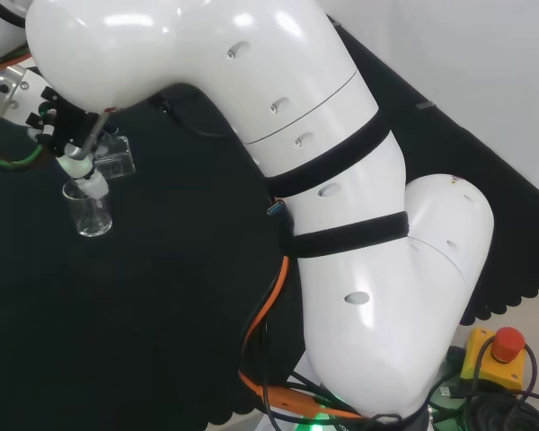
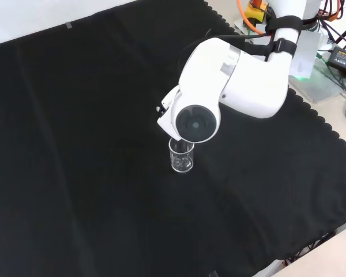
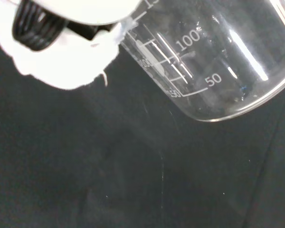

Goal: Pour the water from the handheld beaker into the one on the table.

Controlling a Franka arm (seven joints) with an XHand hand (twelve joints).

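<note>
The hand (image 1: 72, 148) hung over the left part of the cloth (image 1: 162, 296) in the head view, just past the arm's (image 1: 251, 81) big white link. Its fingers were curled round a clear beaker (image 1: 115, 157), which lay tipped over on its side rather than upright. Directly below it, and just touching or nearly so, a second beaker (image 1: 92, 214) stood upright on the cloth, mouth up. I could not make out any water in either one.

From the front, that standing beaker (image 2: 181, 157) sat near the middle of the cloth (image 2: 75, 144), right under the arm's link with the round grey cap (image 2: 194, 123), which covered the hand and whatever it held.

From the wrist, the held beaker (image 3: 213, 57) was close and tilted, its white graduation marks plain on the glass and its rounded base edge lying against the dark cloth (image 3: 109, 180) behind. A blurred white part of the hand (image 3: 61, 61), with a black ribbed piece on it, pressed against the beaker's wall by the printed scale. The glass looked clear through; whether any liquid remained inside I could not tell.
</note>
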